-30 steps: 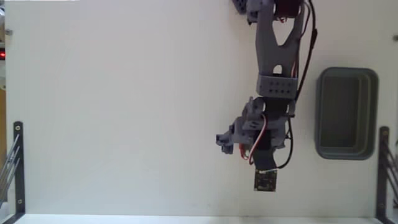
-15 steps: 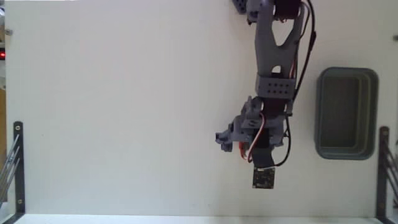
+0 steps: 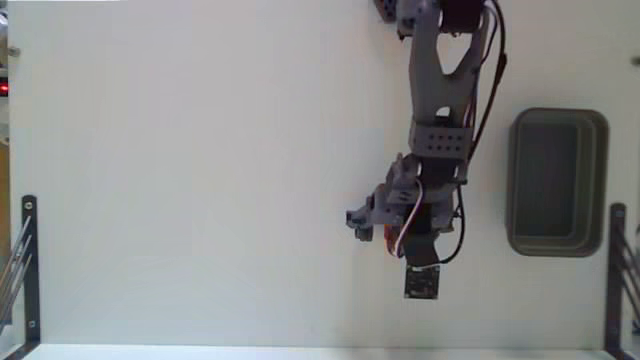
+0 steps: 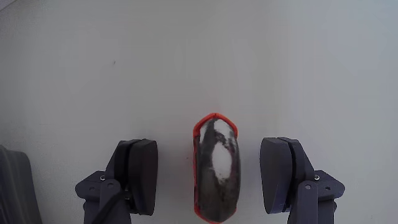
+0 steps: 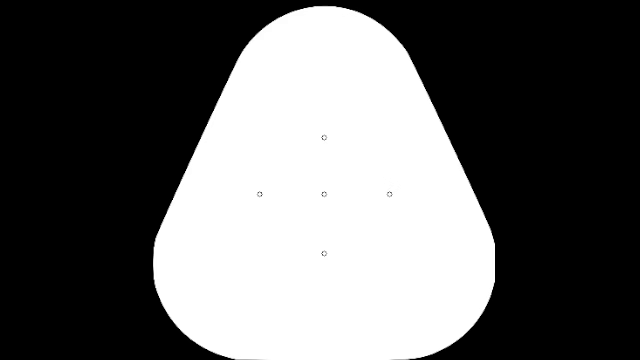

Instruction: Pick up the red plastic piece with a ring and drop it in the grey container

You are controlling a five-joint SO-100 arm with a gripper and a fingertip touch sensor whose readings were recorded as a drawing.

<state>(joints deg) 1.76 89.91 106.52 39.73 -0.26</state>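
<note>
In the wrist view the red plastic piece with a ring (image 4: 214, 168) lies on the white table, an orange-red oblong with a dark glossy middle. My gripper (image 4: 210, 177) is open around it, one finger (image 4: 140, 174) to its left and one to its right, both clear of it. In the fixed view my gripper (image 3: 385, 228) sits low under the grey arm, and only a speck of the red plastic piece (image 3: 391, 236) shows beside it. The grey container (image 3: 513, 180) stands apart to the right, with nothing inside.
Black metal brackets stand at the left edge (image 3: 28, 262) and right edge (image 3: 616, 272) of the table in the fixed view. The table's front edge runs along the bottom. A dark grey shape (image 4: 12, 190) fills the wrist view's lower left corner.
In the fixed view the arm's lower end has shifted slightly up and to the left. The grey container has not moved.
</note>
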